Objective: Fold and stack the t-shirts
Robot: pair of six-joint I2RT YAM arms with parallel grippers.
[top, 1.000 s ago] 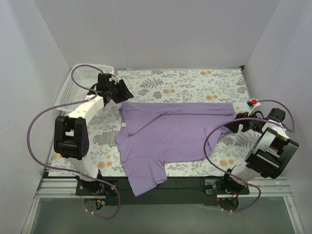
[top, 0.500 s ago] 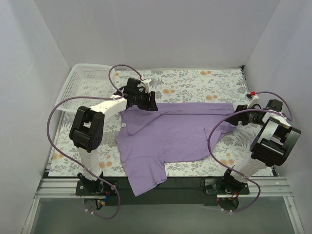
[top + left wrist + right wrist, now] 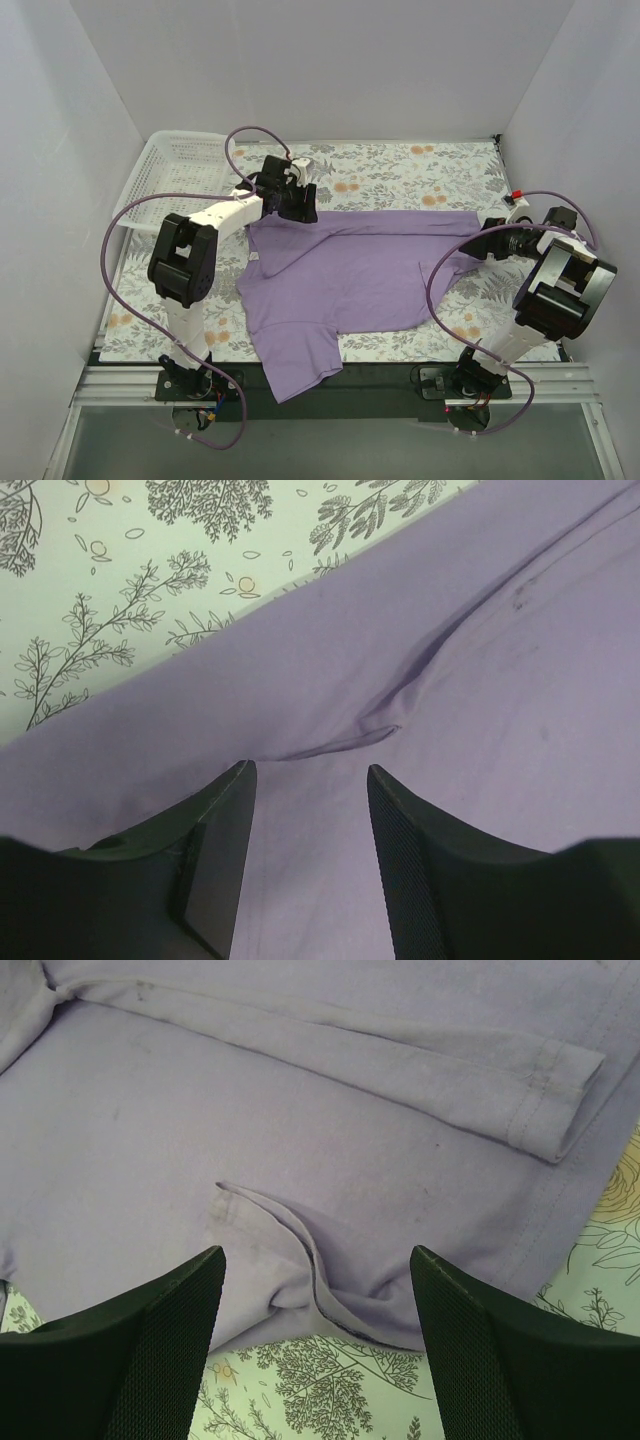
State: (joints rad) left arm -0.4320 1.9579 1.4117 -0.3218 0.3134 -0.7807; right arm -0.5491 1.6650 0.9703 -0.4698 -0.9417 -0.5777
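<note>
A purple t-shirt (image 3: 350, 275) lies spread on the floral table cover, one sleeve hanging over the near edge. My left gripper (image 3: 298, 203) is open at the shirt's far left edge; in the left wrist view its fingers (image 3: 225, 850) straddle purple cloth (image 3: 450, 680) with a small wrinkle. My right gripper (image 3: 490, 240) is open at the shirt's right edge; in the right wrist view its fingers (image 3: 165, 1350) stand either side of a folded-over hem (image 3: 310, 1270), holding nothing.
A white plastic basket (image 3: 170, 170) stands at the far left of the table. The floral cover (image 3: 400, 175) shows beyond the shirt. White walls close in the left, back and right sides.
My left gripper swung from beside the basket to the right, onto the shirt's far left edge. My right gripper shifted slightly toward the shirt's right edge. The shirt has not moved.
</note>
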